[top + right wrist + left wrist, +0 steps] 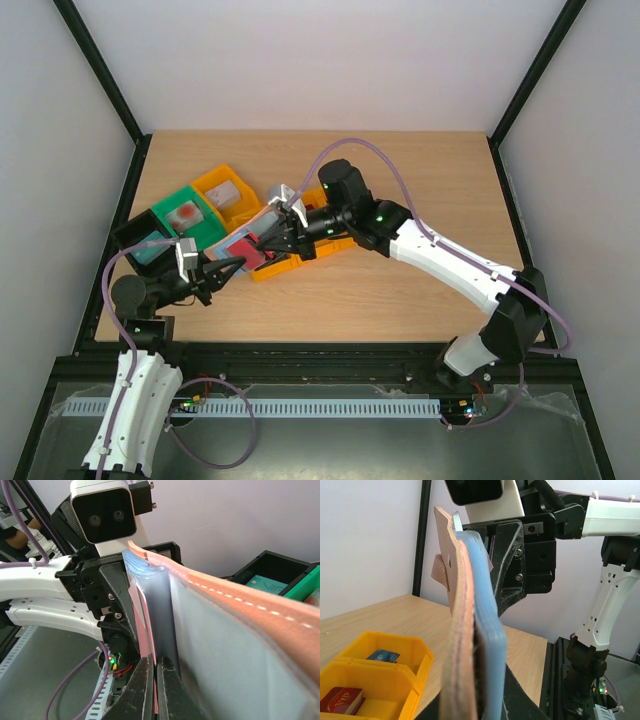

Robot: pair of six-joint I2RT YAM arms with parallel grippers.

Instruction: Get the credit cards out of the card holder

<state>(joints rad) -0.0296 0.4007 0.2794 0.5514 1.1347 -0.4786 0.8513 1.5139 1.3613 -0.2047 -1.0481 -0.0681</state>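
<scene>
The card holder [243, 243], tan outside with a light blue lining, is held up in the air between my two grippers. In the left wrist view it stands edge-on [462, 630]. My left gripper [226, 266] is shut on its near end [480, 705]. My right gripper [283, 238] reaches in from the right. In the right wrist view its fingers [156, 680] are shut on the edge of a thin pink-red card [145, 625], which sticks out of the blue lining [240, 645]. The card's red edge also shows in the top view [263, 256].
Several small bins stand at the table's left: an orange one [228, 192], a green one [188, 215], a black one [140, 245] with a teal card, and an orange one [290, 262] below the holder. The yellow bin [395, 680] holds a blue card [383, 655] and a red card [342, 700].
</scene>
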